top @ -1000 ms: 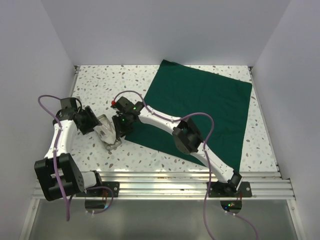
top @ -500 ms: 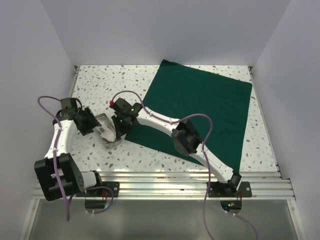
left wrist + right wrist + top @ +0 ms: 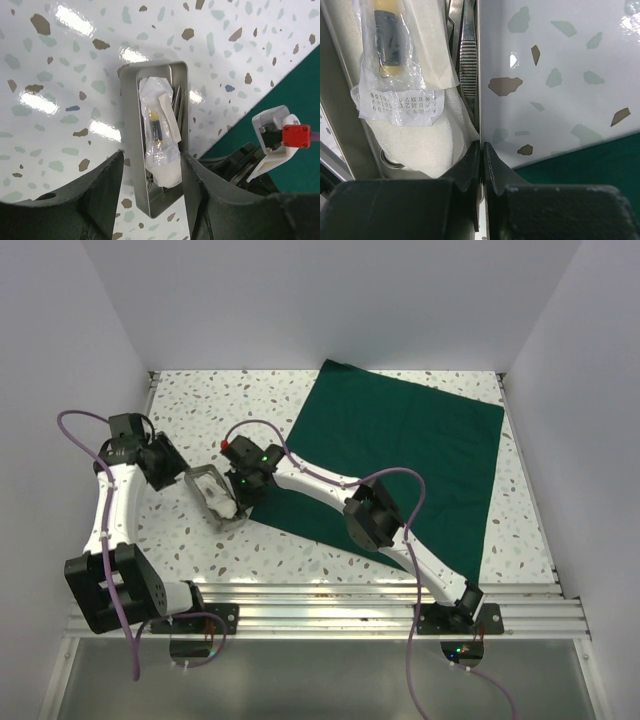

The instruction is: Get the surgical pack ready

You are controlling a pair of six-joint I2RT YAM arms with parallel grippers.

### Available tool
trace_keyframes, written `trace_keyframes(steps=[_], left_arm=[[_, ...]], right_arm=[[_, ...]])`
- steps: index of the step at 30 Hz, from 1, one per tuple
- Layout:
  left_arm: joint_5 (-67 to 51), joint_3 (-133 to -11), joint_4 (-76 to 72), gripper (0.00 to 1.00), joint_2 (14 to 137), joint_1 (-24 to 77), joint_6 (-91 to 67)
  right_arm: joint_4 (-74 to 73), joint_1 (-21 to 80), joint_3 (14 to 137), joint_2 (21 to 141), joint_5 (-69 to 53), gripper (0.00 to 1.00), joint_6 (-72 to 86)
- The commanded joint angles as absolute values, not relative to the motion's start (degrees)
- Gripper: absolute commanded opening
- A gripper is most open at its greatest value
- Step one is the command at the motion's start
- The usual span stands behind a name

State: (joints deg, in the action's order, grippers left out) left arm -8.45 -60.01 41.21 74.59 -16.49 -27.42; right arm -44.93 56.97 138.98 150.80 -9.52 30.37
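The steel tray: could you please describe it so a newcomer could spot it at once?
On the speckled table, look just left of the dark green drape. The small rectangular steel tray lies there on bare tabletop, the only shiny metal container, holding white gauze and a clear packet.

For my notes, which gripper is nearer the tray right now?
Right. The right gripper pinches one wall of the tray; the left gripper hangs open off the tray's left end and looks clear of it.
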Motion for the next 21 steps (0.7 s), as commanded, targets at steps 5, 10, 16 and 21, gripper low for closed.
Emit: trace_keyframes(steps=[5,10,16,21], left_arm=[[-5.01,-66.36,42.89,0.53,76.2,-17.14,-26.9],[-5.01,-66.1,42.72,0.54,76.55,-17.49,-26.02],[-6.76,-65.39,42.45,0.55,76.55,-17.4,-24.96],[-12.1,-63.99,40.79,0.55,77.69,-17.49,-24.79]], right_arm=[[-48.34,57.04,142.38,144.32,-4.49,0.0,26.9],[-49.39,55.82,141.77,141.25,-3.6,0.0,26.54],[-50.8,52.66,136.94,134.04,-0.44,0.0,24.44],[-50.63,48.7,129.04,126.15,2.28,0.0,22.07]])
